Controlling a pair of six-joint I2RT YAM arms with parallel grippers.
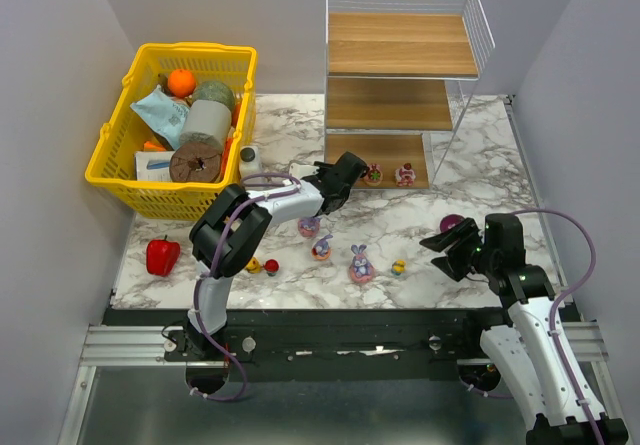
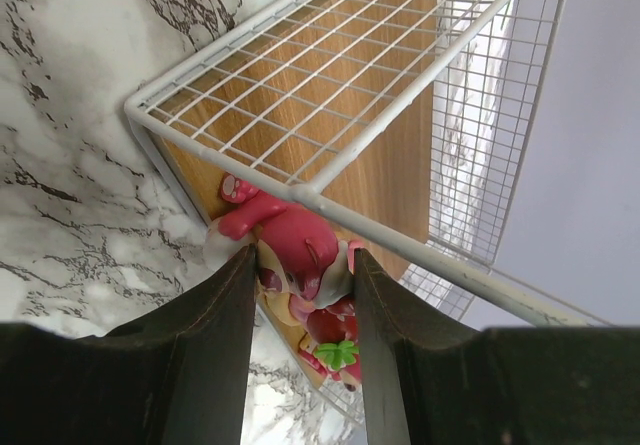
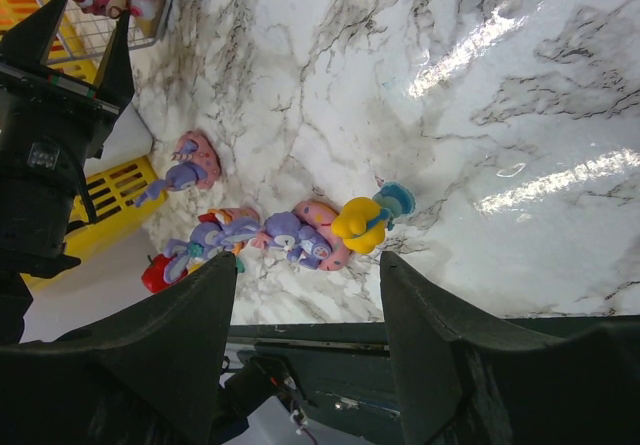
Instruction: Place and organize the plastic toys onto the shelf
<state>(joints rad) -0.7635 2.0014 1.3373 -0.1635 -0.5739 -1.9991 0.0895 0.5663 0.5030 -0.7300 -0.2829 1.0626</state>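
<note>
My left gripper [image 2: 305, 263] is shut on a pink-red toy [image 2: 295, 240] at the front edge of the shelf's [image 2: 300, 115] bottom board, under a white wire rail. A second red toy with a green leaf [image 2: 338, 355] lies just beyond it. From above, that gripper [image 1: 352, 173] reaches the bottom tier of the shelf [image 1: 400, 45], beside two small toys [image 1: 373, 174] [image 1: 405, 174]. Several more toys stand on the marble, among them a purple bunny on a pink base [image 1: 360, 263] and a yellow-haired doll [image 3: 362, 220]. My right gripper [image 1: 445, 250] hangs open and holds nothing.
A yellow basket [image 1: 110, 155] full of groceries sits at the back left. A red pepper [image 1: 162, 255] lies near the table's front left edge. A purple ball [image 1: 452, 223] rests just beyond my right gripper. Grey walls close in both sides.
</note>
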